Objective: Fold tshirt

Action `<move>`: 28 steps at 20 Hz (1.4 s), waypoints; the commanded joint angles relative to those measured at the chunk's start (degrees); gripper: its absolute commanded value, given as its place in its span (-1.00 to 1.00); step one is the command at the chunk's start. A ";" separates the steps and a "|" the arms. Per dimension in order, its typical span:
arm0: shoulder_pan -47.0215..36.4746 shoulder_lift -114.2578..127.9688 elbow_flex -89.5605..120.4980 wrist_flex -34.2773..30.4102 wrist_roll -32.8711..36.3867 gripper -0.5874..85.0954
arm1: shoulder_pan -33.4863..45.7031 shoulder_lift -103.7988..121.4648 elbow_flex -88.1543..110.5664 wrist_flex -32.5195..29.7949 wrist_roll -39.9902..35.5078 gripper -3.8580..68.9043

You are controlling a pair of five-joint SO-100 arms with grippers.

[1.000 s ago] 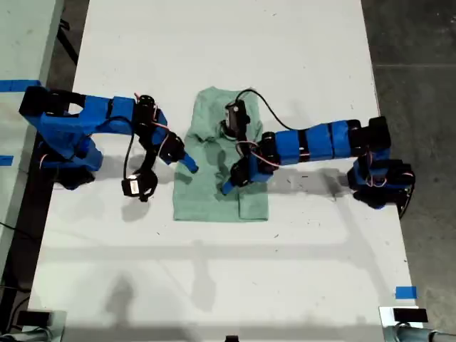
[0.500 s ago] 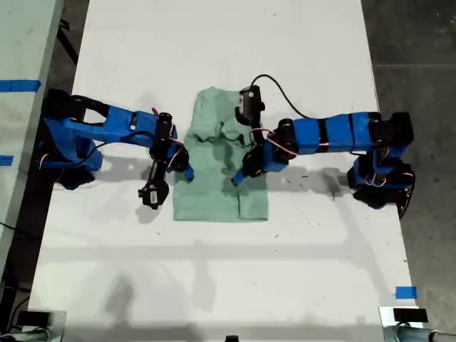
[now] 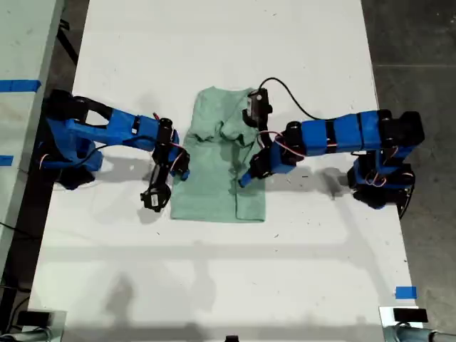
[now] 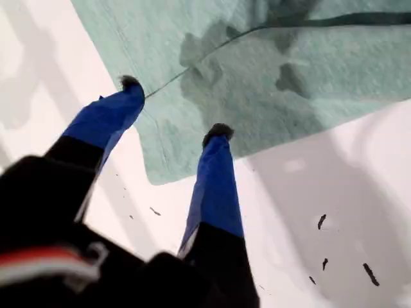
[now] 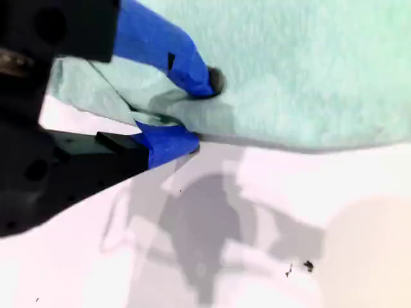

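Rumpled, part-folded mint tshirt (image 3: 217,167)

tshirt (image 3: 214,171): partly folded, mid white tabletop (image 3: 214,285) | two blue arms, one reaching in from each side of the exterior view | grippers at the cloth's side edges

The counter (image 3: 214,271) is viewed from straight overhead. Each wrist view is aimed closely along its pincer. The tshirt (image 3: 214,185) edge is shared by all.
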State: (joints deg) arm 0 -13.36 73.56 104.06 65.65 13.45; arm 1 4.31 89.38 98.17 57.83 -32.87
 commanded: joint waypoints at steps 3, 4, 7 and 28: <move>-0.97 5.71 1.85 2.11 -6.33 -0.98 | -0.09 4.75 0.62 -2.11 1.23 -0.26; -1.14 7.21 2.64 3.08 -7.03 -0.98 | -0.18 4.83 0.88 -2.29 1.32 -0.26; -1.05 8.00 0.18 8.79 -8.96 -0.98 | -0.18 5.19 1.76 -3.08 1.49 -0.25; -5.54 -28.21 -52.82 22.59 2.11 -0.49 | -1.32 5.98 3.60 -4.39 3.25 -0.24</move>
State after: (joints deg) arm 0 -15.64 45.00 54.14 89.30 12.74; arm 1 3.96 90.44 101.87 55.02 -30.32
